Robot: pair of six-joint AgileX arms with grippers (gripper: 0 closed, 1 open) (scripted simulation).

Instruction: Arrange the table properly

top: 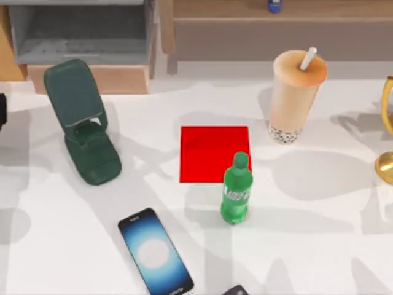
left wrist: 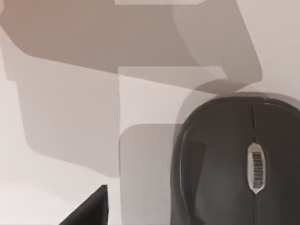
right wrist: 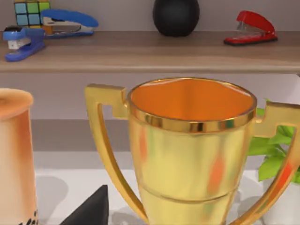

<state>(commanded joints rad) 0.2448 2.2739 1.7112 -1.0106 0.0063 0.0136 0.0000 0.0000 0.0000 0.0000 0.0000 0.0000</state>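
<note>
A white tabletop (top: pixel 319 233) spreads under the shelf unit (top: pixel 86 37). Scattered, unarranged: green phone stand (top: pixel 83 123), bubble tea cup (top: pixel 293 95), smartphone (top: pixel 155 252), green bottle (top: pixel 236 189) just in front of a red mat (top: pixel 209 150), and gold trophy (right wrist: pixel 190 150). Tidying looks barely begun. Either tool's opening: cannot tell.

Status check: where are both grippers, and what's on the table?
Left gripper over black computer mouse. Right gripper facing gold trophy cup. White table: green plastic bottle upright at red square mat corner.
</note>
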